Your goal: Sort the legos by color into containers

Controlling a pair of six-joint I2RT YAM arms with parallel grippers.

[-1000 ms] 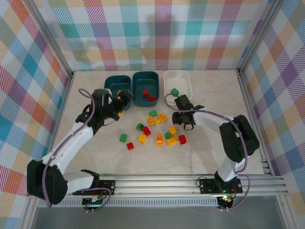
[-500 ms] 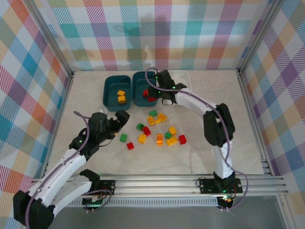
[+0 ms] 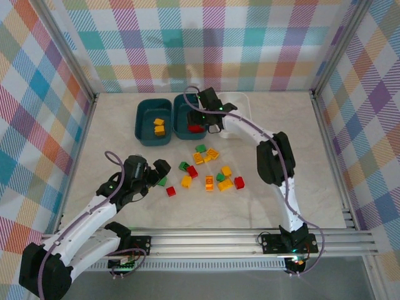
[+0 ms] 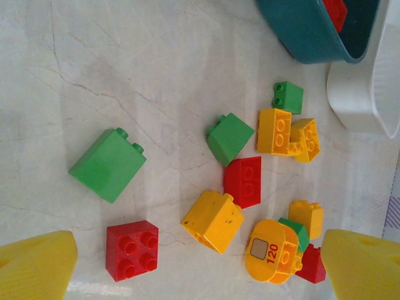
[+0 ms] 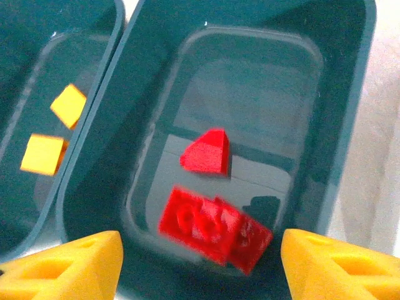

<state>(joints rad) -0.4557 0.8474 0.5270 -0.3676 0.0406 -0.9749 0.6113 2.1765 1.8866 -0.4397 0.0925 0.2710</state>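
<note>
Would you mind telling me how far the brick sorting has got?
Done: two yellow bricks in the left teal bin, red bricks in the middle teal bin. In hand: nothing; right gripper open above the reds, left gripper open above the table. Left: about a dozen loose bricks.

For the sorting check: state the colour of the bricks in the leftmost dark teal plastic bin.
Yellow-orange, both bricks in that bin; top external view best.

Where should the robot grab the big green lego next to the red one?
Likely from straight above, pinching the large green plastic brick across its two smooth side walls. It lies tipped over, studs pointing sideways, so the studded end would grip poorly. The small red square brick sits near one corner; keep clear of it.
</note>
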